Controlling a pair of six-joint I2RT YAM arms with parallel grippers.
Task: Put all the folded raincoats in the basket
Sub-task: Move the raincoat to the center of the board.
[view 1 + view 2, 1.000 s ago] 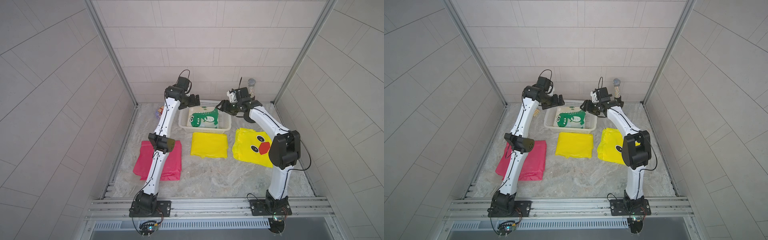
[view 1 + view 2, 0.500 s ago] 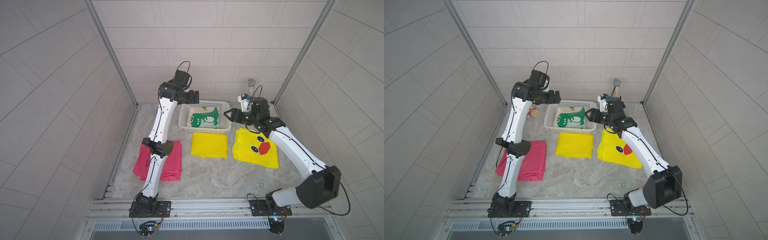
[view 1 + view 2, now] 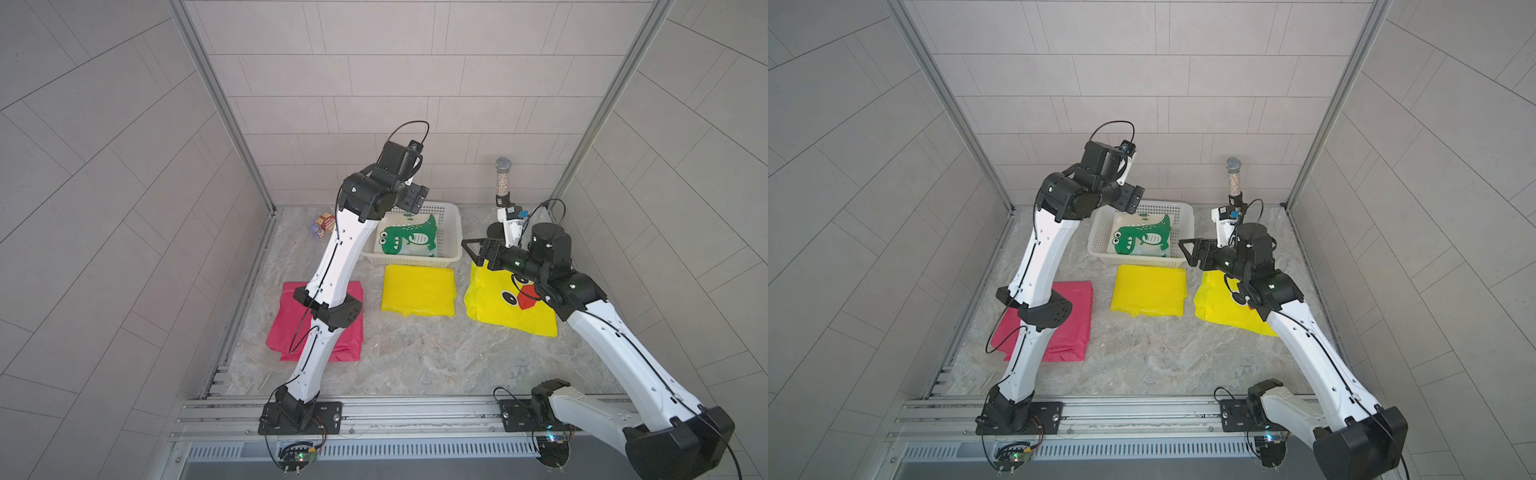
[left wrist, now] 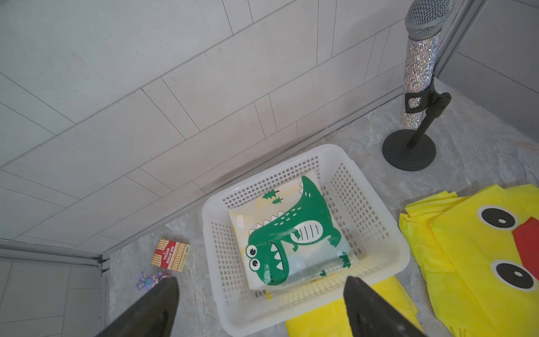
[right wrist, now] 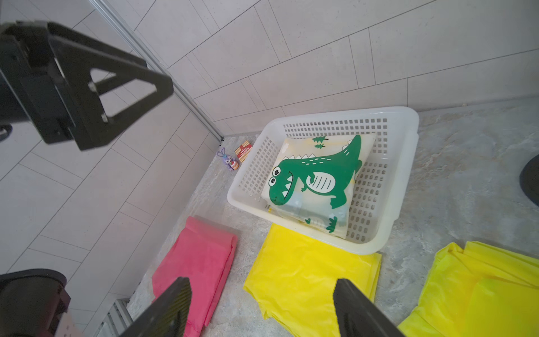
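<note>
A folded raincoat with a green dinosaur print (image 3: 409,241) (image 3: 1142,241) lies flat inside the white perforated basket (image 3: 456,232) (image 3: 1188,232) near the back wall. My left gripper (image 3: 417,197) hangs open and empty above the middle of the basket's back edge. In the left wrist view the basket (image 4: 207,233) and dinosaur raincoat (image 4: 291,233) lie beyond the open left gripper (image 4: 261,283). My right gripper (image 3: 471,251) stands open and empty just right of the basket, above the table. The right wrist view has the open right gripper (image 5: 261,281) over a plain yellow folded raincoat (image 5: 309,277).
Three more folded raincoats lie in a row in front of the basket: pink (image 3: 291,328), plain yellow (image 3: 417,291) and yellow with a duck face (image 3: 507,303). A glittery microphone on a stand (image 3: 503,178) stands at the back right. A small red box (image 3: 325,221) and a purple toy (image 3: 316,231) sit at the back left.
The left gripper has risen and moved right, still over the basket, and the right has drawn away out to the right and opening wider. The dinosaur raincoat stays in the basket.
</note>
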